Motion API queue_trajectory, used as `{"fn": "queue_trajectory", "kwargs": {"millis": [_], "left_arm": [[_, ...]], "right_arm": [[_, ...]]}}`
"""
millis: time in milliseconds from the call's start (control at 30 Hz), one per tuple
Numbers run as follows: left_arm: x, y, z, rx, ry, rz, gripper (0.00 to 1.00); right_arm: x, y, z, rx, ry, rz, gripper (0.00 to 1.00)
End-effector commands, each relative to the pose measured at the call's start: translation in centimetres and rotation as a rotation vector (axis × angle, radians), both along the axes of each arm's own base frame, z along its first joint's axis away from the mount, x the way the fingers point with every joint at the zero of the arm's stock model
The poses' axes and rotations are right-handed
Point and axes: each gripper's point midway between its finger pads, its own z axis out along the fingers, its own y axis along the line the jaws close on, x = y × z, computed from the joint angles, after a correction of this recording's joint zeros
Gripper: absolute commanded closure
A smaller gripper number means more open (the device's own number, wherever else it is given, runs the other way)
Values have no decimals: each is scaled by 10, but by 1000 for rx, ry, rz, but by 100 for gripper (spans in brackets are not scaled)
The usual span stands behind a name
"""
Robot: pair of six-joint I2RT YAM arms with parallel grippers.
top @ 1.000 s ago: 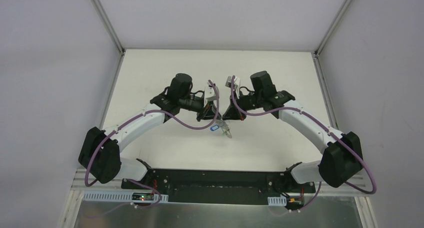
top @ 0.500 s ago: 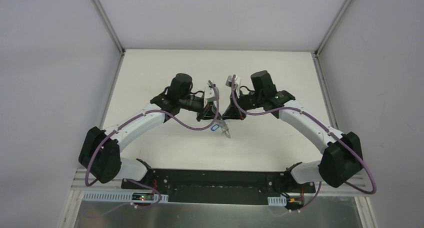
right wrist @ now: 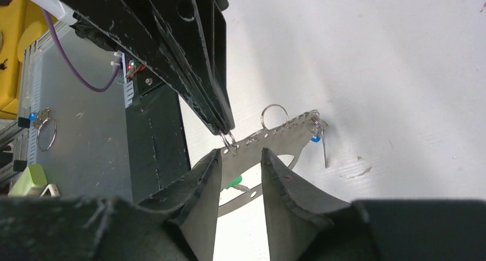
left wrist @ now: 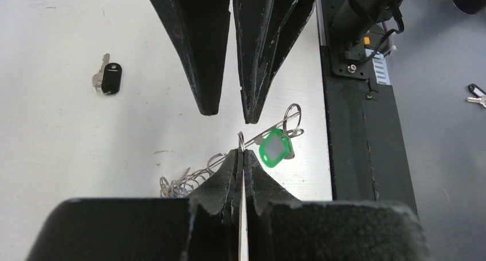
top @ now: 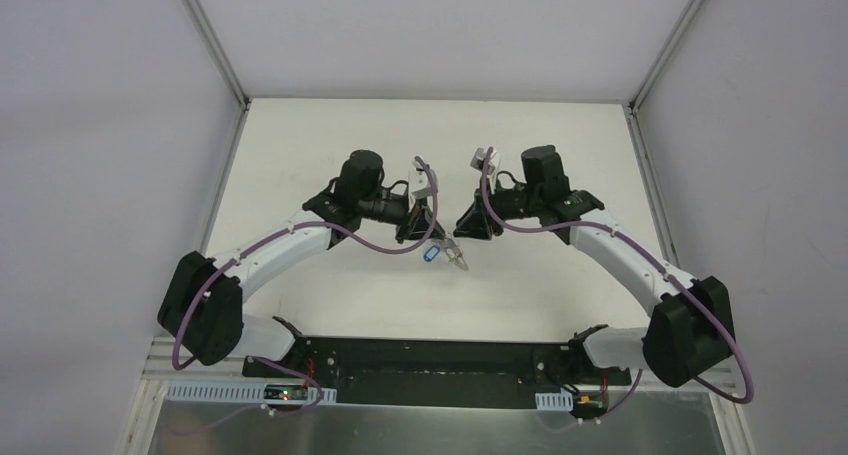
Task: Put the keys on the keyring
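My left gripper (top: 430, 237) (left wrist: 243, 153) is shut on the keyring, pinching a metal ring, with the grey-beige strap (right wrist: 269, 139) hanging from it edge-on above the table. The green key (left wrist: 274, 148) hangs by the strap, and a chain of rings (left wrist: 183, 183) trails lower left. The blue key (top: 430, 254) (right wrist: 315, 138) dangles at the strap's far end. My right gripper (top: 462, 227) (right wrist: 240, 155) is open, its fingers short of the strap, not gripping it. It also shows in the left wrist view (left wrist: 229, 113). The black key (left wrist: 109, 78) lies alone on the white table.
The black mounting plate (left wrist: 361, 129) runs along the table's near edge. Beyond it on the grey floor lie a spare key (left wrist: 475, 94) and a ring (right wrist: 44, 132). A yellow box (right wrist: 11, 43) stands further off. White walls enclose the table.
My right arm has drawn back to the right, away from the left gripper. The left gripper has stayed in place with the keyring still in it.
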Motion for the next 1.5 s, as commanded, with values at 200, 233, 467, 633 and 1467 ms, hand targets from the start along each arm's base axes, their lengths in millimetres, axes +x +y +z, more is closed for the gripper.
{"fn": "queue_trajectory", "kwargs": {"millis": [200, 233, 467, 633, 1467], "left_arm": [[0, -6, 28, -127, 8, -2, 100], [0, -6, 28, -127, 8, -3, 100], [3, -8, 31, -148, 23, 14, 100], [4, -10, 31, -159, 37, 16, 100], [3, -10, 14, -128, 57, 4, 100]], "right_arm": [[-7, -1, 13, 84, -54, 34, 66], [-7, -1, 11, 88, -50, 36, 66], [-8, 1, 7, 98, -30, 46, 67], [-9, 2, 7, 108, -26, 49, 73], [-5, -8, 20, 19, -128, 47, 100]]}}
